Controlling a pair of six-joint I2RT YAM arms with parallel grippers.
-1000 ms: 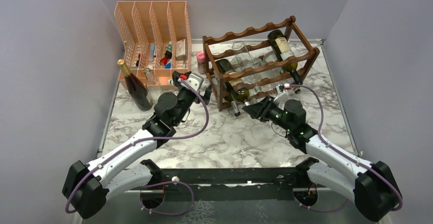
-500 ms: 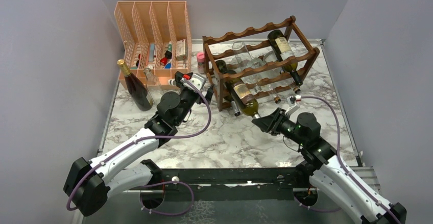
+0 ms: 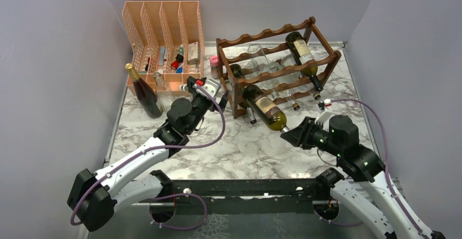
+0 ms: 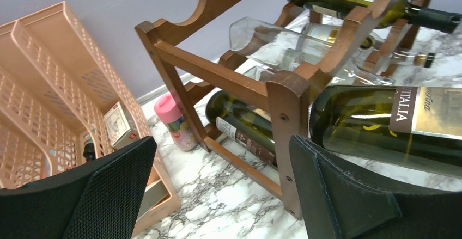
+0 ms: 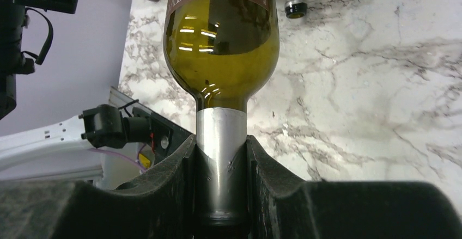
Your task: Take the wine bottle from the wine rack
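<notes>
The wine bottle (image 3: pixel 265 108) is clamped at its foil neck by the right gripper (image 5: pixel 220 163), its base at the front of the wine rack (image 3: pixel 265 33), its body slanted out over the table (image 3: pixel 239 146). The left gripper (image 4: pixel 220 157) is spread wide beside the rack's corner, empty. The heavy body could be swung loose from so thin a hold, or the rack dragged. Whether the base is clear of the rail cannot be told.
</notes>
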